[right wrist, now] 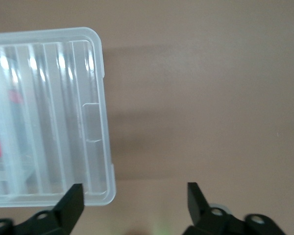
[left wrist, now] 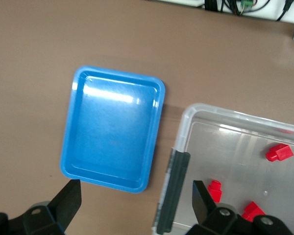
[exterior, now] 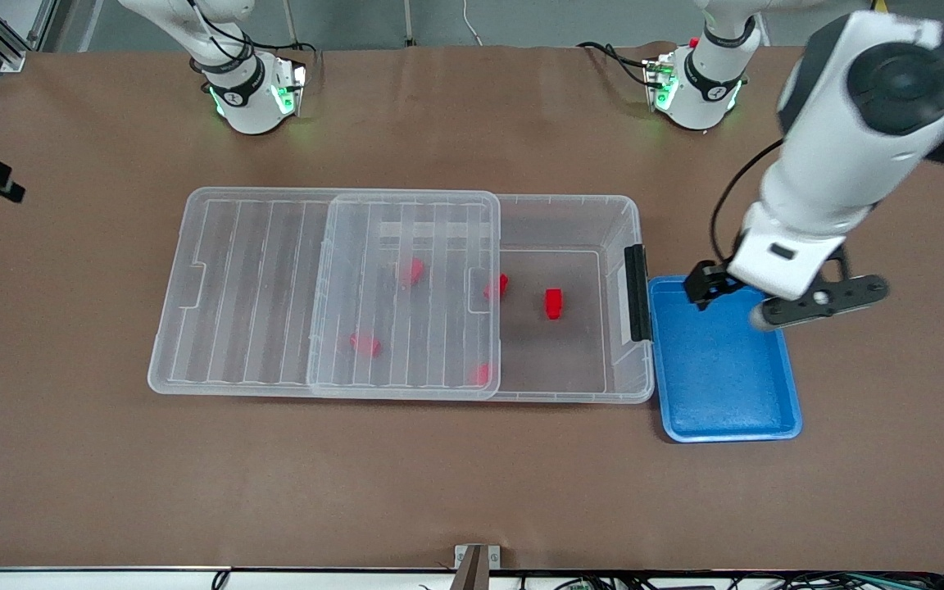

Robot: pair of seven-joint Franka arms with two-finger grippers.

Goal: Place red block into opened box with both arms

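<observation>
The clear box (exterior: 618, 246) lies mid-table with its ribbed lid (exterior: 259, 287) slid toward the right arm's end, so the end by the black latch (exterior: 637, 292) is uncovered. One red block (exterior: 553, 303) (left wrist: 214, 190) rests on the box floor in the uncovered part. Another red piece (exterior: 496, 286) sits at the lid's edge, and others show blurred under the lid. My left gripper (exterior: 714, 288) (left wrist: 135, 185) hangs open and empty over the blue tray's end beside the latch. My right gripper (right wrist: 135, 188) is open and empty, high above the lid's corner (right wrist: 100, 191); its fingers just show at the left edge of the front view.
A blue tray (exterior: 726, 410) (left wrist: 112, 132) lies against the box's latch end, toward the left arm's end of the table, with nothing in it. Both arm bases (exterior: 251, 90) (exterior: 697, 82) stand at the table's edge farthest from the front camera. Brown tabletop surrounds the box.
</observation>
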